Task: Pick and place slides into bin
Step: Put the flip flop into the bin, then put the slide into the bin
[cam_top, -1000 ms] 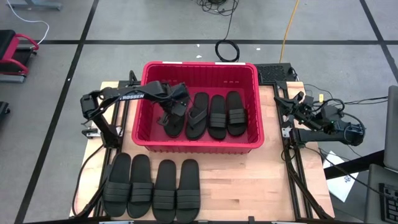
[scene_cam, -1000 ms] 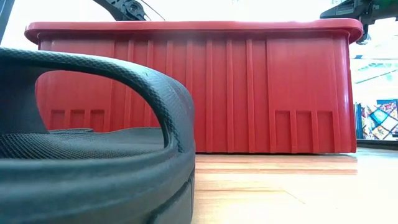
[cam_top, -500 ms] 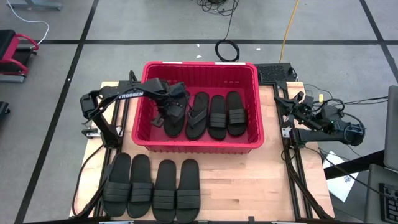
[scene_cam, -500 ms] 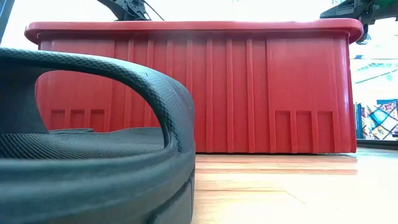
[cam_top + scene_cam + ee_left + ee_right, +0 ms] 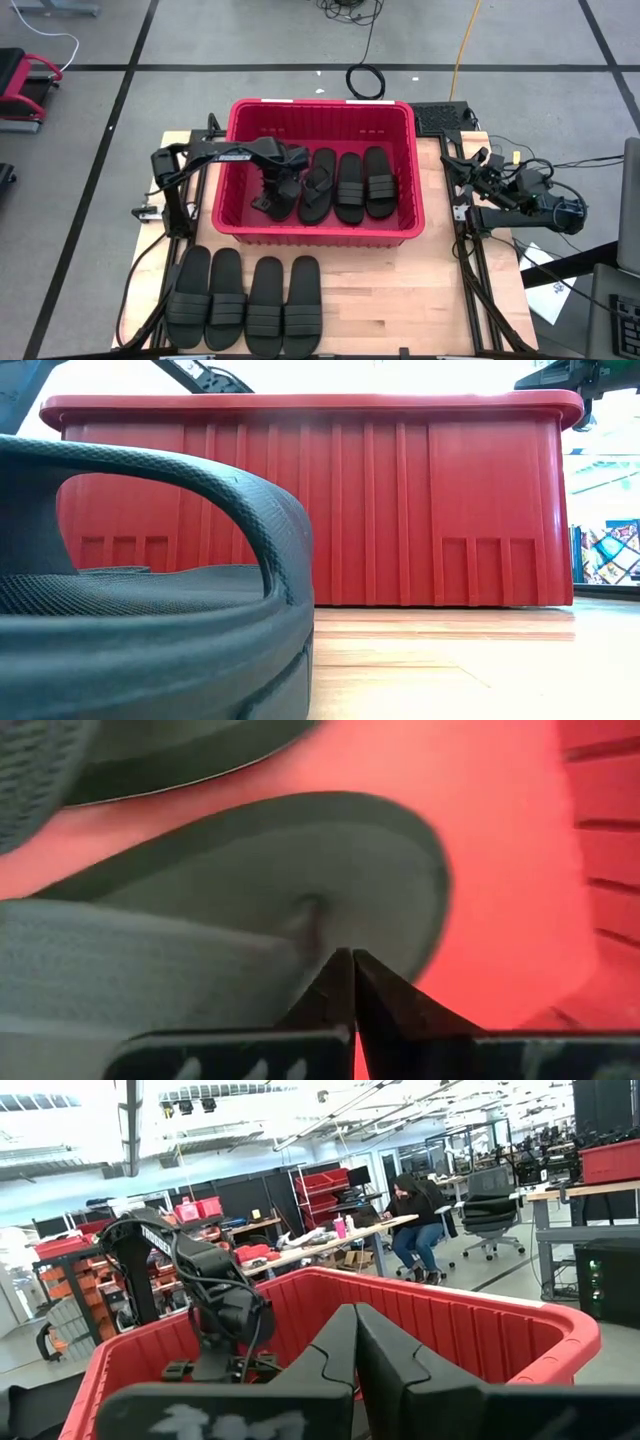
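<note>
The red bin [image 5: 320,236] stands at the table's far middle. Inside lie a flip-flop [image 5: 318,186] and two band slides [image 5: 350,188] [image 5: 379,182], side by side. My left gripper [image 5: 276,192] reaches down into the bin's left part, shut on nothing, above a second flip-flop [image 5: 300,860]. Several band slides [image 5: 245,300] lie in a row on their soles near the table's front edge; one of them [image 5: 150,570] fills the low view. My right gripper [image 5: 355,1312] is shut on nothing and waits beside the bin's right wall. My left gripper holds its two empty fingers shut above the flip-flop, near the toe post [image 5: 305,908]. The fingers come from above, pointing steeply down. The flip-flop lies sole-down under them, on the bin's floor.
The bin's high ribbed walls [image 5: 400,500] enclose the gripper on the left, far and near sides. Bare wood [image 5: 400,300] shows at the table's front right. The right arm [image 5: 510,198] is folded at the right edge, with cables around it.
My left gripper has sunk deeper into the bin, toward its near wall, and tipped to point more steeply down. It stays shut, and the flip-flop has stayed where it lay on the bin's floor.
</note>
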You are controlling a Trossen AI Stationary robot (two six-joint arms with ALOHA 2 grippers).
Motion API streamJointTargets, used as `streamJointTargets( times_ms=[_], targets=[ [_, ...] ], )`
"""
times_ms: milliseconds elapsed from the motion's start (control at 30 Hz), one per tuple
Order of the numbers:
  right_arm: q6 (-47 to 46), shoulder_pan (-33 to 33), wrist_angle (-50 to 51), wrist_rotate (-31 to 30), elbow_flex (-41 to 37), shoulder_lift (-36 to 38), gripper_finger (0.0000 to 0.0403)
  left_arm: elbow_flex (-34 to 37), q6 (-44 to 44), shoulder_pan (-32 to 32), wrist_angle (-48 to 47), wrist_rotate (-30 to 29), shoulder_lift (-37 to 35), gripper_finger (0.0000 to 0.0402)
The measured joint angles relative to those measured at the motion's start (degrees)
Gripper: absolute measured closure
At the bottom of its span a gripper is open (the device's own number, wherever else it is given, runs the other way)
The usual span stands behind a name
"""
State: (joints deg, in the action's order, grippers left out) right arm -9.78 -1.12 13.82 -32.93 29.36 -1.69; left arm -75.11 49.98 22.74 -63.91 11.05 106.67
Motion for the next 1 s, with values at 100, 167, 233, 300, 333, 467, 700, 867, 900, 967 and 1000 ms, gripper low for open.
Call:
streamJointTargets(
  times_ms=[100,167,233,300,333,467,700,867,900,967,1000],
  targets=[
    [0.0,0.01,0.02,0.16,0.0,0.0,0.0403,0.0,-1.27,0.07,1.63,-0.35,1.41,0.0401],
    [-0.02,-0.01,0.02,0.17,-0.02,0.0,0.0403,0.0,-1.54,-0.08,2.48,-0.13,1.64,0.0401],
    [-0.02,-0.01,0.02,0.17,0.0,0.0,0.0403,0.0,-1.71,-0.54,2.94,0.41,1.51,0.0401],
    [-0.01,-0.01,0.03,0.17,-0.01,0.0,0.0403,0.0,-1.73,-1.09,3.21,1.5,1.35,0.0401],
    [0.02,0.0,0.13,0.17,0.0,0.0,0.0403,0.0,-1.77,-1.22,3.25,1.8,1.25,0.0401],
    [0.15,0.0,1.72,0.17,0.0,0.0,0.0403,0.0,-2.54,-1.56,3.21,2.01,1.07,0.0401],
    [0.17,-0.01,1.9,0.17,-0.02,0.0,0.0403,0.0,-0.89,-1.49,-0.41,1.96,0.45,0.04],
    [0.17,0.0,1.89,0.17,-0.02,0.0,0.0403,-1.14,2.0,-1.37,-5.39,0.65,-0.92,0.0401],
    [0.17,0.02,1.91,0.2,-0.02,0.0,0.0403,-1.59,2.12,-1.32,-5.88,0.67,-1.56,0.0401],
    [0.1,-0.01,1.88,0.16,-0.02,0.01,0.0403,-2.93,3.12,-0.93,-6.4,0.58,-2.83,0.04],
    [0.09,0.02,1.88,0.18,-0.02,0.02,0.0403,-4.02,3.55,-0.87,-6.46,0.61,-3.69,0.0399]
  ],
)
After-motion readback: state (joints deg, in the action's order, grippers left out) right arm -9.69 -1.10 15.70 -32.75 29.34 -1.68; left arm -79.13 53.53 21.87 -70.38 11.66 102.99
